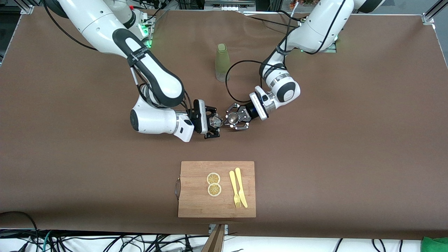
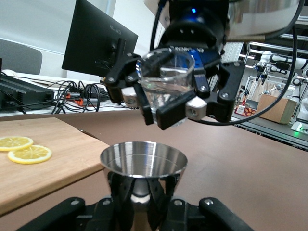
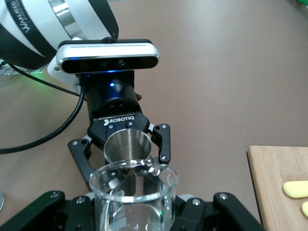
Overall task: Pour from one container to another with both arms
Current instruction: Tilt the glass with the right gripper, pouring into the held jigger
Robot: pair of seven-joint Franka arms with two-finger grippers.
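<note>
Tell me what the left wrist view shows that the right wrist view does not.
Only the left wrist view shows the two lemon slices on the cutting board and a dark monitor off the table. Only the right wrist view shows a yellow utensil end on the board and the left arm's wrist camera bar. Both show the glass beaker held by the right gripper, tilted above the metal cup held by the left gripper.

Steel cup (image 2: 143, 159) polished, mirror-bright. Beaker (image 2: 166, 79) clear glass, glossy. Cutting board (image 1: 217, 189) matt wood grain. Table cover (image 1: 350, 140) brown, matt. Fork (image 1: 233, 189), knife (image 1: 241, 187) yellow plastic.
</note>
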